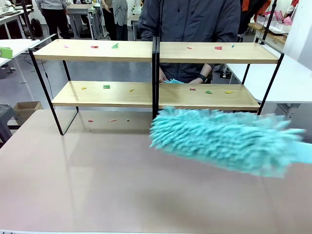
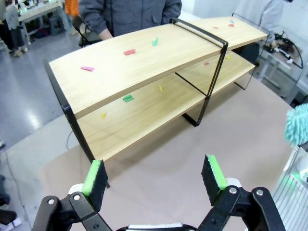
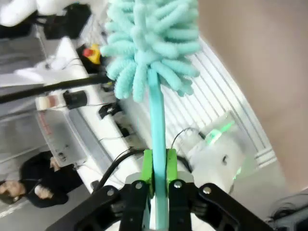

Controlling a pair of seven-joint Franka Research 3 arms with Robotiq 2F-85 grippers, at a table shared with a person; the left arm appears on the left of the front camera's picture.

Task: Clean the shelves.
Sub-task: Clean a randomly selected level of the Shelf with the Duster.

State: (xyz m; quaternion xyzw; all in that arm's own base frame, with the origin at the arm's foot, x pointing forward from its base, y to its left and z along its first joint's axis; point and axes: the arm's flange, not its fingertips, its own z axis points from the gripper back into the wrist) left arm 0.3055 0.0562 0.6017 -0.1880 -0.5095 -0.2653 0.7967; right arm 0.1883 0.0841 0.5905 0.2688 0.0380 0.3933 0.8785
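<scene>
The shelves (image 1: 107, 50), two long light wooden boards on a thin black frame, stand across the far half of the table, with small coloured scraps (image 1: 106, 87) scattered on both tiers. A fluffy turquoise duster (image 1: 224, 139) hovers over the table in front of the rack's right half. In the right wrist view my right gripper (image 3: 160, 168) is shut on the duster's handle (image 3: 157, 125). My left gripper (image 2: 154, 177) is open and empty above the table, facing the shelves (image 2: 139, 62) from their left end.
A person in a dark jacket (image 1: 195, 22) stands behind the rack, hands (image 1: 192, 80) near the lower tier. A few scraps (image 1: 113, 120) lie on the grey-brown tabletop (image 1: 97, 180) under the rack. White tables (image 1: 292, 83) flank both sides.
</scene>
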